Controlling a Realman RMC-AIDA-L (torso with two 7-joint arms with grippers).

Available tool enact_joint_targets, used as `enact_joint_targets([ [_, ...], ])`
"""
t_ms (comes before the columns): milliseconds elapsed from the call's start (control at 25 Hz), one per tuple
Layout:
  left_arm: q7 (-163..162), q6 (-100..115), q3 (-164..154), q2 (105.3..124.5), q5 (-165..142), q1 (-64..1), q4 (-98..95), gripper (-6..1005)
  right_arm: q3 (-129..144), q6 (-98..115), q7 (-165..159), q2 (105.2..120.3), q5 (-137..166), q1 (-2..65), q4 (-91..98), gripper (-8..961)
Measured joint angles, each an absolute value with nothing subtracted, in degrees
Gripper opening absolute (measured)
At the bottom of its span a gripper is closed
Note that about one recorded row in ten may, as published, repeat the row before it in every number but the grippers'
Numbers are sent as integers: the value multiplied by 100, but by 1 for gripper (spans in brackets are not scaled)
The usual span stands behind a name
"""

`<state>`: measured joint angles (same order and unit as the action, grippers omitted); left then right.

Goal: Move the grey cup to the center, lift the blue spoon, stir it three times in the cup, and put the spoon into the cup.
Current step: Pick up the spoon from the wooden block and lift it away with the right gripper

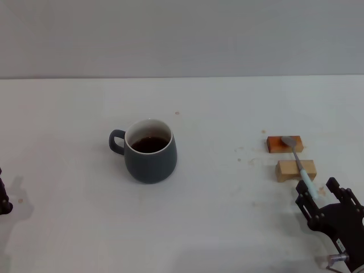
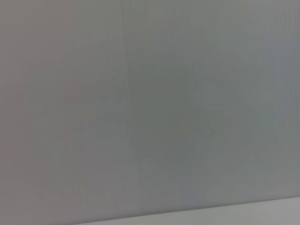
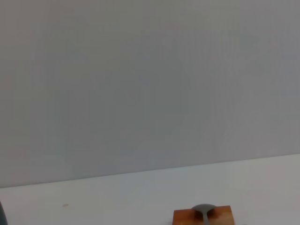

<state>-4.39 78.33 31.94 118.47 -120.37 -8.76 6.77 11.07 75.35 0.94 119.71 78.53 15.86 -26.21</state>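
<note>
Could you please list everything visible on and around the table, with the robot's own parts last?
grey cup: one, dark slate-grey with white interior, holding dark liquid, left of the table's centre, handle toward the robot's left.
blue spoon: one, grey metal bowl and pale blue handle, lying across both blocks on the right.
wooden blocks: two, an orange-brown one farther back under the spoon's bowl, a pale one nearer.
table: one, white, with small stains.
wall: grey, behind.
right claw: black, open, at the spoon handle's tip.
left claw: black, barely visible at the left edge.
</note>
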Motion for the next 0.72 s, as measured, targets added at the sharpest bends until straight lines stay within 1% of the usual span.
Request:
enact_joint_targets([
  [440, -439, 7766, 3217, 11847, -12033, -879, 676, -2, 1128, 7518, 89, 11971, 7942, 1633, -2628, 575],
  [560, -439, 7729, 3217, 11846, -12038, -879, 677, -2, 1128, 7454, 88, 11971, 7959, 1645, -2628, 400],
  [720, -439, 7717, 3214, 11841, -12048, -884, 676, -2, 1116, 7427, 87, 11971, 7962, 1647, -2628, 402],
])
